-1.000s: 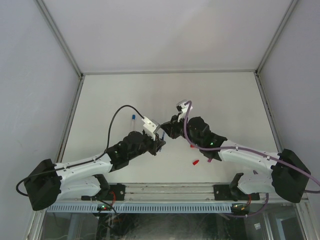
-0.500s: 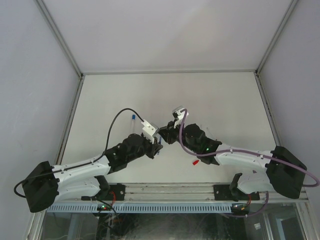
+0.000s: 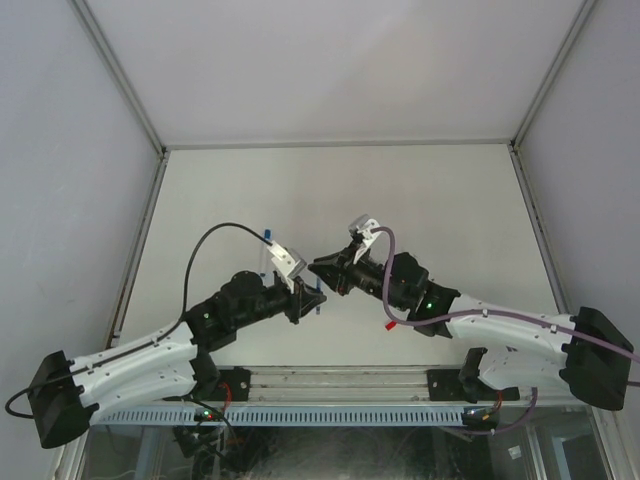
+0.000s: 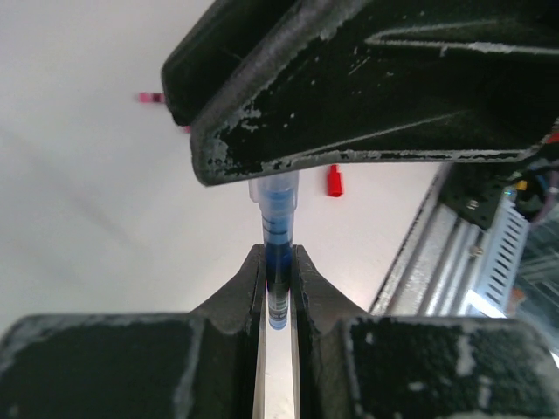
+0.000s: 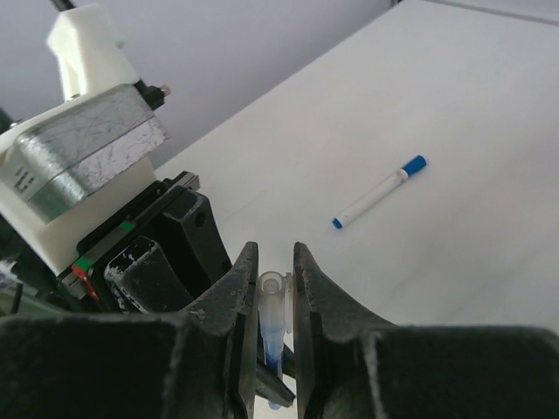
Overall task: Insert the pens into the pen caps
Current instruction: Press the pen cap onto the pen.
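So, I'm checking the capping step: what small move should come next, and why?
Probably push the grippers together along the pen's axis: left gripper is shut on the blue piece, right gripper on the whitish cap, both aligned, seemingly not fully seated.

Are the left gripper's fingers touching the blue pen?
Touching. The left wrist view shows both fingers of the left gripper pressed against the blue pen, no gap either side.

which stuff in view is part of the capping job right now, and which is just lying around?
In the job:
- left gripper
- right gripper
- blue pen and whitish cap, clamped between both

Lying about:
- second blue pen, on the table
- red cap
- magenta piece, too small to identify
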You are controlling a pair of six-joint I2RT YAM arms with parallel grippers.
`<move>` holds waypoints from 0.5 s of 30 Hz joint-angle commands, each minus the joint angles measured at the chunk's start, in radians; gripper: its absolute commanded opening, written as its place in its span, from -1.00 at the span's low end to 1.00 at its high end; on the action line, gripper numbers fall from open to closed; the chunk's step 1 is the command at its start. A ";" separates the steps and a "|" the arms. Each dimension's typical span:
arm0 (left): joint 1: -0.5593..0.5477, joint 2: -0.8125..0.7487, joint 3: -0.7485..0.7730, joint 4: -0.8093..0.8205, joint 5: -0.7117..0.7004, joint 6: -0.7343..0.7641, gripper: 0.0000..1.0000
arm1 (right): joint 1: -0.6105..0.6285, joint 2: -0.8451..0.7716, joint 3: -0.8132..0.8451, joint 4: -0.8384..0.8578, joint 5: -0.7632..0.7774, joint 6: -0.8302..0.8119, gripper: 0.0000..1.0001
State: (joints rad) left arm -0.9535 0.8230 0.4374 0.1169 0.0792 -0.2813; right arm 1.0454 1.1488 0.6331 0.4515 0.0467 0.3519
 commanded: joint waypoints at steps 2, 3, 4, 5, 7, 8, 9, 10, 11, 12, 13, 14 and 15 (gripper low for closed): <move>-0.001 -0.094 0.063 0.279 0.115 -0.051 -0.99 | 0.072 -0.016 -0.042 -0.209 -0.153 -0.035 -1.00; -0.001 -0.102 0.064 0.277 0.130 -0.054 -0.99 | 0.074 -0.025 -0.042 -0.213 -0.157 -0.039 -1.00; -0.001 -0.107 0.067 0.275 0.143 -0.056 -1.00 | 0.077 -0.029 -0.042 -0.216 -0.158 -0.041 -1.00; 0.000 -0.110 0.069 0.273 0.149 -0.056 -1.00 | 0.079 -0.033 -0.042 -0.219 -0.155 -0.041 -1.00; -0.001 -0.112 0.074 0.258 0.130 -0.054 -0.99 | 0.085 -0.041 -0.041 -0.223 -0.114 -0.022 -1.00; -0.001 -0.111 0.074 0.246 0.107 -0.052 -1.00 | 0.089 -0.045 -0.033 -0.251 -0.075 -0.002 -1.00; -0.001 -0.110 0.076 0.233 0.083 -0.046 -1.00 | 0.095 -0.049 -0.021 -0.285 -0.022 0.021 -1.00; -0.001 -0.108 0.080 0.221 0.066 -0.037 -0.99 | 0.102 -0.053 -0.007 -0.327 0.039 0.053 -1.00; -0.001 -0.104 0.084 0.205 0.043 -0.024 -1.00 | 0.106 -0.057 0.003 -0.355 0.087 0.082 -1.00; -0.001 -0.098 0.091 0.189 0.021 -0.013 -1.00 | 0.107 -0.060 0.006 -0.373 0.121 0.117 -1.00; -0.001 -0.093 0.095 0.179 -0.002 -0.004 -0.99 | 0.107 -0.064 0.007 -0.390 0.148 0.168 -1.00; -0.001 -0.088 0.101 0.170 -0.025 0.003 -1.00 | 0.108 -0.068 0.007 -0.403 0.169 0.200 -1.00; -0.001 -0.080 0.108 0.161 -0.042 0.010 -1.00 | 0.110 -0.069 0.007 -0.409 0.181 0.217 -1.00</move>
State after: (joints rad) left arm -0.9615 0.7624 0.4374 0.0750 0.1707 -0.3153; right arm 1.1221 1.0687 0.6552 0.3107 0.1581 0.4137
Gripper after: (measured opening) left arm 0.146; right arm 0.139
